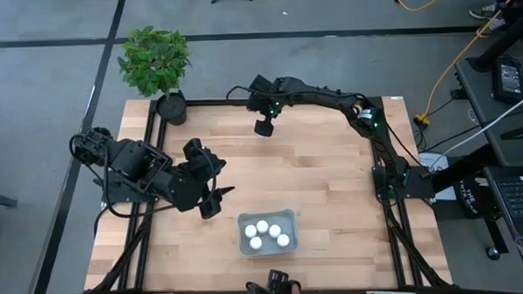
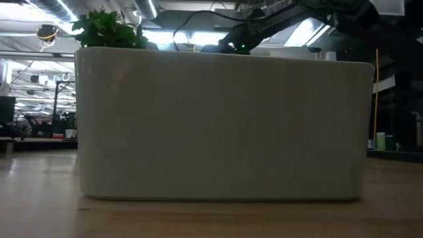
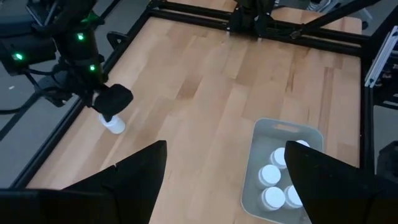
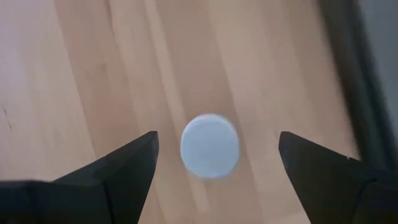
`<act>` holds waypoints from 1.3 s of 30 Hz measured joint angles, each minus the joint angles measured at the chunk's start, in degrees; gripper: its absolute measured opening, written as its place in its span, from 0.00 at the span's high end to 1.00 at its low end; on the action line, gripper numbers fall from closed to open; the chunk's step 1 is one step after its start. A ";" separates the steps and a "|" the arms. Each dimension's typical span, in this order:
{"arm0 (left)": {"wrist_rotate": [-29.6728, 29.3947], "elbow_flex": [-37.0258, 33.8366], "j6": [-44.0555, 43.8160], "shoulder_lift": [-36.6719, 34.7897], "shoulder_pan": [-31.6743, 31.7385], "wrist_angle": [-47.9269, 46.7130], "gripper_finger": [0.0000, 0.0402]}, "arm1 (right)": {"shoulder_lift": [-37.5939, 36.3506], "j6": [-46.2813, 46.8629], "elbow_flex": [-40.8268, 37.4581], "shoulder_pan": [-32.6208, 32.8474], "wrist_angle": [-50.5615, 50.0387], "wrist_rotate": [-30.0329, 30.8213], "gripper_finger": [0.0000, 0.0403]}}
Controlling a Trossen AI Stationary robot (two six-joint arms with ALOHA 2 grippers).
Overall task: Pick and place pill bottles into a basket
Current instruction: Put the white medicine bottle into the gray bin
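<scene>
Left of the basket (image 1: 244, 244), my left hand (image 1: 213, 201) hangs spread and empty. Five pill bottles (image 1: 262, 226) sit inside it. Beyond the basket, my right hand (image 4: 217, 158) is spread over the last bottle (image 4: 209, 145): light, rigid, smooth plastic; I'd pinch its sides below the cap.

Five pill bottles (image 1: 262, 226) lie in the basket (image 1: 244, 235).

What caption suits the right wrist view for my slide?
Open right tool hovering directly above one small white round-capped pill bottle standing on the light wooden table.
</scene>
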 joint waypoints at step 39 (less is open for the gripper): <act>-0.02 0.00 -1.43 0.02 -0.76 -0.83 0.21 | 6.12 -0.43 0.02 0.68 -4.42 -1.94 0.58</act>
